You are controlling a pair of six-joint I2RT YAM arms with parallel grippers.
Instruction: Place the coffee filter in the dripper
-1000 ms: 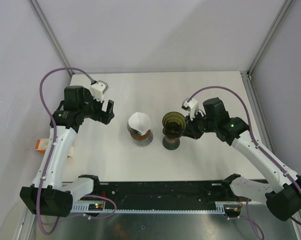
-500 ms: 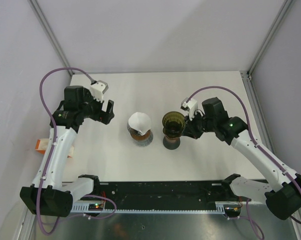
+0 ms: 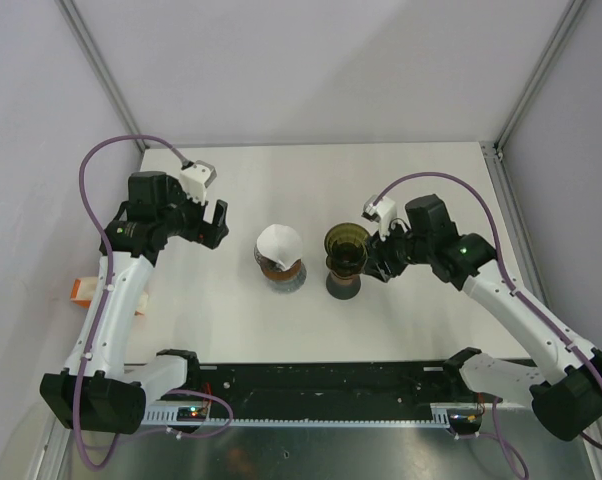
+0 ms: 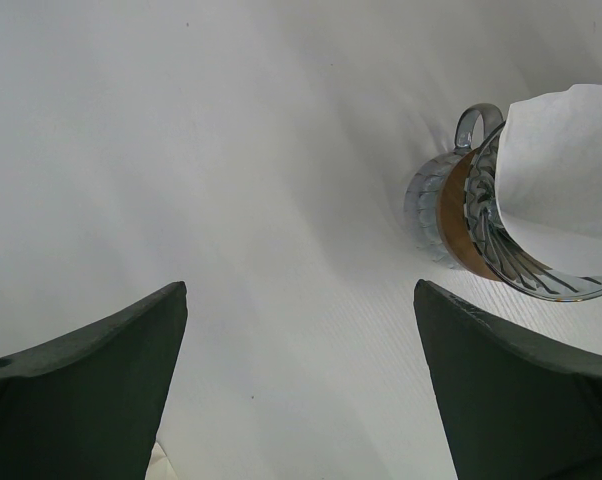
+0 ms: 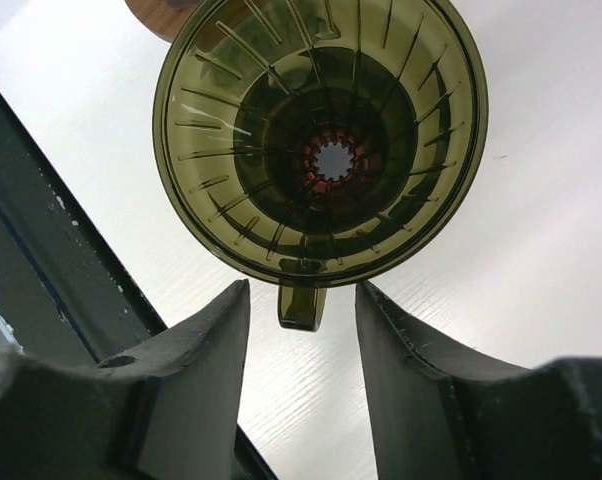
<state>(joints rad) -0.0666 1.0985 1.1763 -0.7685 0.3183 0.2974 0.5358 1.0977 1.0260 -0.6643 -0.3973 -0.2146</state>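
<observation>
Filter [image 3: 279, 241] sits in clear dripper [image 3: 282, 274], just left of empty green dripper [image 3: 346, 247]. Left fingers [image 4: 91, 390] spread wide, farther left, facing filter, so the nearer arm. Right fingers [image 5: 181, 380] parted, straddling green dripper's handle [image 5: 301, 305], no pinch

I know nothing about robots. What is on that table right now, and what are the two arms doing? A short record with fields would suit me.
filter: white paper, sitting in the clear dripper
clear dripper: upright on the table, left of the green one
green dripper: upright, empty
left tool: open, holding nothing, left of the clear dripper
right tool: open, a finger on each side of the green dripper's handle, not squeezing it
</observation>
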